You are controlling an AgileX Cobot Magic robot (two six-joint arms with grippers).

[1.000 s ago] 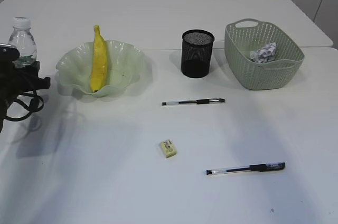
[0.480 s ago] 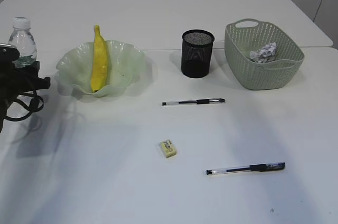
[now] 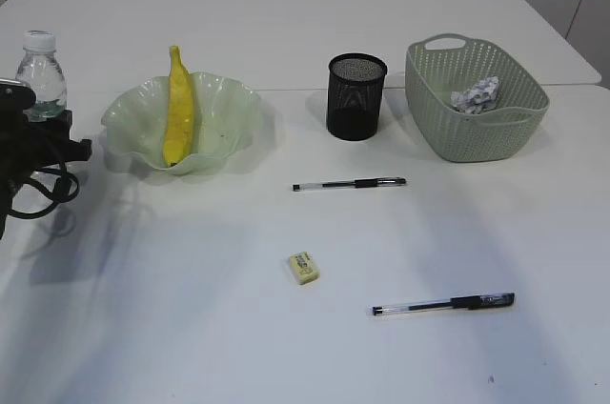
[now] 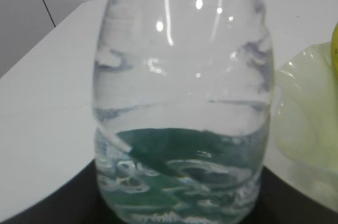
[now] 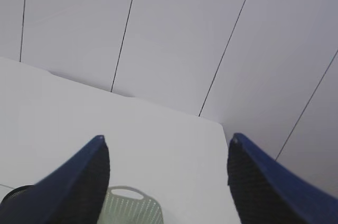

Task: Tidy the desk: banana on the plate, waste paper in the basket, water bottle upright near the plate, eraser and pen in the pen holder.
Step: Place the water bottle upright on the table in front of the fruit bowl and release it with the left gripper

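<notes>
White flat desk point(image 3: 191, 328), pale panelled wall behind. Left gripper point(image 3: 33, 128) clamped on upright clear plastic water bottle w/ white cap point(image 3: 40, 75), just left of ruffled translucent green plate point(image 3: 238, 113). Long yellow banana point(image 3: 177, 109) lies in plate. Crumpled white waste paper point(image 3: 475, 92) in sage green woven-look basket point(image 3: 457, 142). Black mesh pen holder point(image 3: 355, 96) between plate and basket. Two pens point(image 3: 349, 184) point(image 3: 443, 305) and small pale yellow eraser point(image 3: 303, 268) loose on desk. Right gripper point(image 5: 166, 147) raised, black fingers point(image 5: 90, 168) spread, holding nothing.
</notes>
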